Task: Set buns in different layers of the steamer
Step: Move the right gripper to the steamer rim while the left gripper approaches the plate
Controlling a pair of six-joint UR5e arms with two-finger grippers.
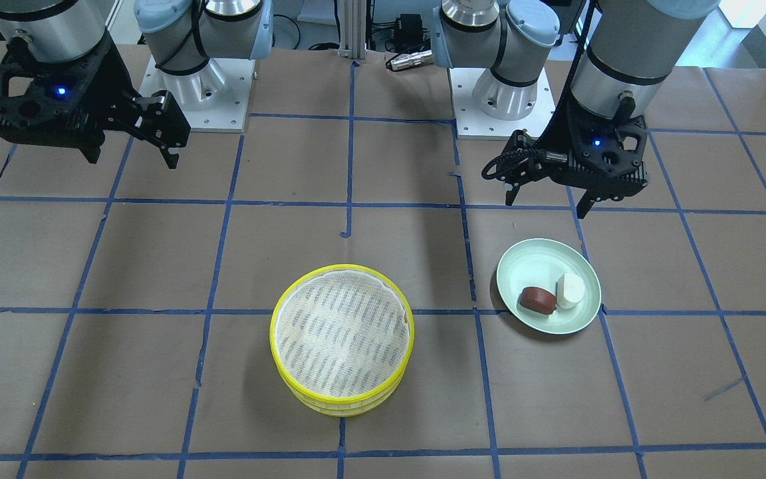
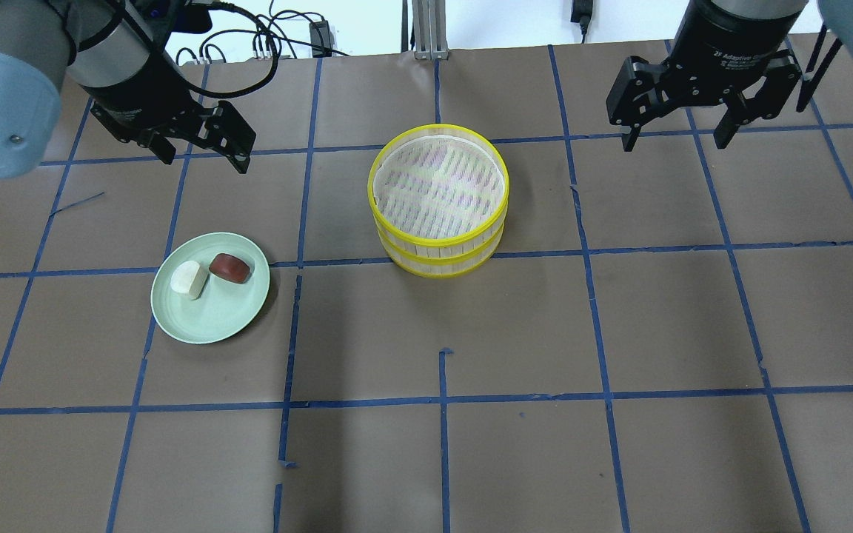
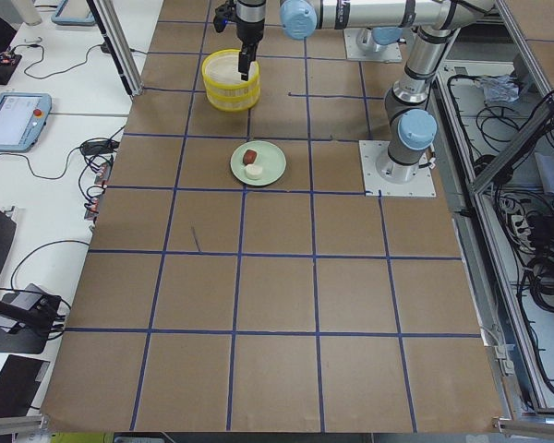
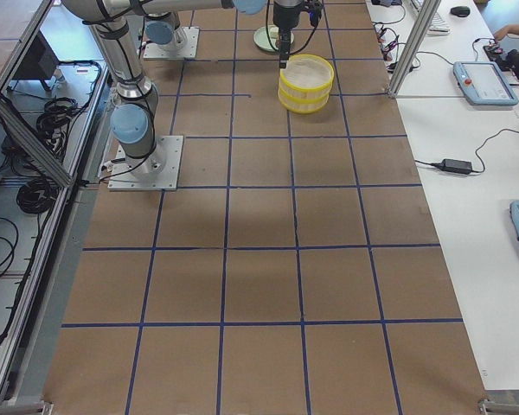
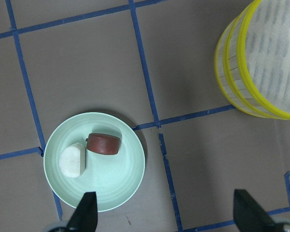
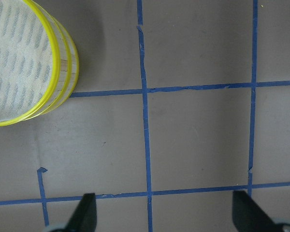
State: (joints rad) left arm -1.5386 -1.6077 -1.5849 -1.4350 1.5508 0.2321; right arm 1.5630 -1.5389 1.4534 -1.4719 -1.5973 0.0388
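A: Counting first: how many of each?

B: Two buns, a reddish-brown bun and a white bun. They touch in one pale green dish on the surface, well apart from the steamer on its left-arm side. The steamer has two stacked tiers, and the top one is empty.

A: Why do the grippers hang so?

B: The left gripper, spread and empty, hovers on the steamer's dish side, likely to pick up buns. The right gripper, also spread and empty, hovers on the steamer's other side, probably to lift the upper tier.
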